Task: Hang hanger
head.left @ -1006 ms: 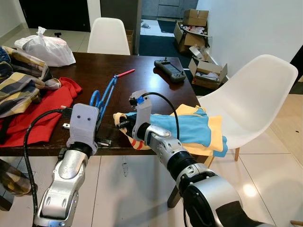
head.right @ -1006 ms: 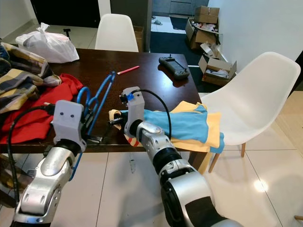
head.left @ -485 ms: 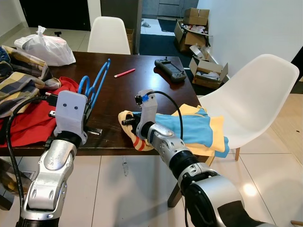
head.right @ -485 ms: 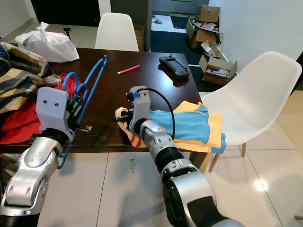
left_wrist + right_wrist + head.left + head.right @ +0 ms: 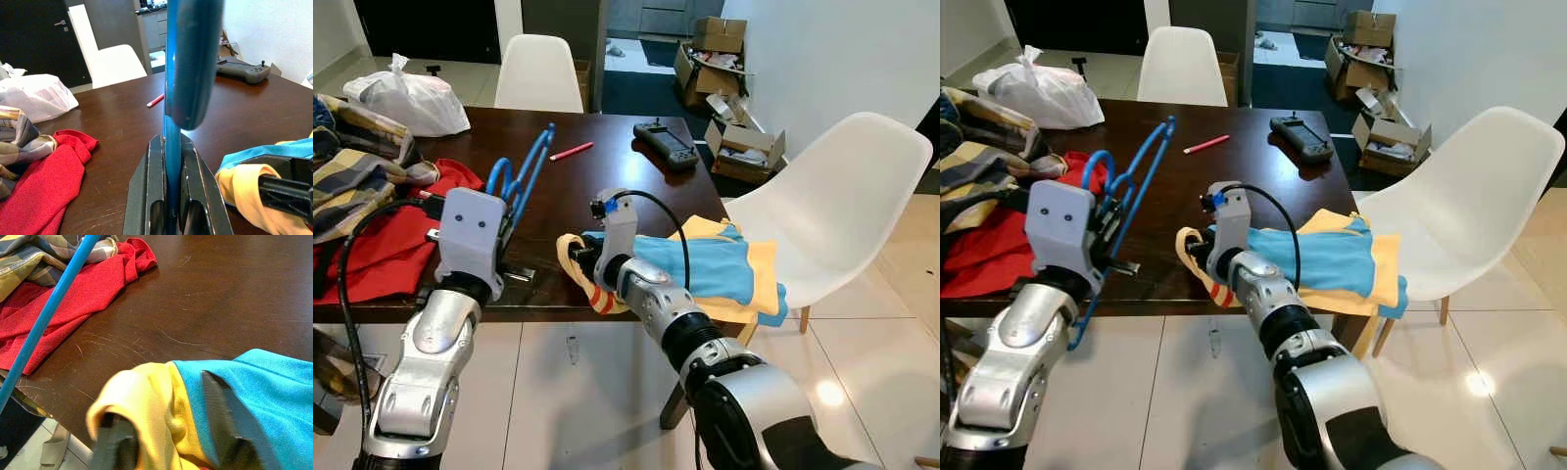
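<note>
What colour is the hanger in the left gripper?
Blue; the hanger shows best in the left wrist view.

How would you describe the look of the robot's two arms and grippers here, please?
Both arms are silver metal with black joint rings. The left gripper and right gripper each carry a grey boxy housing, long black fingers and a looping black cable; the right housing bears a small blue tag.

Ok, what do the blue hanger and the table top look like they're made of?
The blue hanger, clamped in the left gripper, looks like smooth moulded plastic with a glossy, even colour. The table appears to be dark brown lacquered wood or veneer: it is shiny, with fine scratches visible in the right wrist view.
</note>
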Motion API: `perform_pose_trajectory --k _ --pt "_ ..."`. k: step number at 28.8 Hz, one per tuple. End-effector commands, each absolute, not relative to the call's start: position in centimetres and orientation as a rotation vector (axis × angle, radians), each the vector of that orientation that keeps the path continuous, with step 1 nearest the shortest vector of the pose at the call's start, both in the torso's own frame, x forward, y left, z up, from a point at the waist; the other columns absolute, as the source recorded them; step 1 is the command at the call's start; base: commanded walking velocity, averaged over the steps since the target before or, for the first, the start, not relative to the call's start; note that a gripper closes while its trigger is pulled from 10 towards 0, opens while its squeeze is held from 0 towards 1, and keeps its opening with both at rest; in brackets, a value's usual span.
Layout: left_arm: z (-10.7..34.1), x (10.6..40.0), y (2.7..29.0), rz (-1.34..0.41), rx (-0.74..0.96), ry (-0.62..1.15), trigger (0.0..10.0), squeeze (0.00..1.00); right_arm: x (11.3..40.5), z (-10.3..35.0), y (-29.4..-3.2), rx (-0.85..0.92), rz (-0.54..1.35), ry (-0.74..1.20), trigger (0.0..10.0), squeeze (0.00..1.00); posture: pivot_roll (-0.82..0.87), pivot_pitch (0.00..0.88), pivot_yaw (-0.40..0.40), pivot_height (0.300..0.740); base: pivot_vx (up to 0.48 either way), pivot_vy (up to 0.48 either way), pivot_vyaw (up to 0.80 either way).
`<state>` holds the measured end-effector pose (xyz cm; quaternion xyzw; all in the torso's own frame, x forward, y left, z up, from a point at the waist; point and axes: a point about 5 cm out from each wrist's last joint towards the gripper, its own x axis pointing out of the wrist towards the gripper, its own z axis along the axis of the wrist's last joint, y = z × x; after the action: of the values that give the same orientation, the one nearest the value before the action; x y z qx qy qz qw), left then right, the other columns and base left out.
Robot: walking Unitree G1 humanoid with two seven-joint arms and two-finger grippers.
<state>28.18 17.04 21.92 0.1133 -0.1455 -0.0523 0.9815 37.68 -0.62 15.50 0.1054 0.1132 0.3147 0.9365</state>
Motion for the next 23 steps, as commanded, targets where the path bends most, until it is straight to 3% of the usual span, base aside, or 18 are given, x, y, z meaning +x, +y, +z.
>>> perform_pose_trajectory --k 1,9,11,13,17,23 --pt "22.1 28.0 16.6 -0.114 0.231 -0.296 10.0 0.0 37.4 15.1 -0.5 0.227 0.671 0.249 10.0 1.0 0.12 0.088 -0.105 0.74 0.0 0.0 0.0" --pt "22.1 28.0 16.7 -0.111 0.249 -0.291 10.0 0.0 37.5 15.9 -0.5 0.129 0.773 0.2 10.0 1.0 0.12 0.089 -0.104 0.74 0.0 0.0 0.0" --pt "21.8 28.0 17.1 -0.103 0.271 -0.276 10.0 0.0 37.5 17.4 -1.3 -0.009 0.961 0.152 10.0 1.0 0.11 0.089 -0.104 0.74 0.0 0.0 0.0" --pt "21.7 27.9 17.3 -0.097 0.279 -0.269 10.0 0.0 37.5 17.8 -1.9 -0.068 1.029 0.148 10.0 1.0 0.11 0.089 -0.104 0.74 0.0 0.0 0.0" --pt "21.6 27.9 17.7 -0.084 0.29 -0.262 10.0 0.0 37.9 18.4 -3.4 -0.156 1.029 0.144 10.0 1.0 0.11 0.09 -0.105 0.74 0.0 0.0 0.0" --pt "21.6 27.9 17.7 -0.083 0.294 -0.261 10.0 0.0 38.1 18.5 -3.6 -0.148 0.991 0.134 10.0 1.0 0.11 0.087 -0.101 0.74 0.0 0.0 0.0"
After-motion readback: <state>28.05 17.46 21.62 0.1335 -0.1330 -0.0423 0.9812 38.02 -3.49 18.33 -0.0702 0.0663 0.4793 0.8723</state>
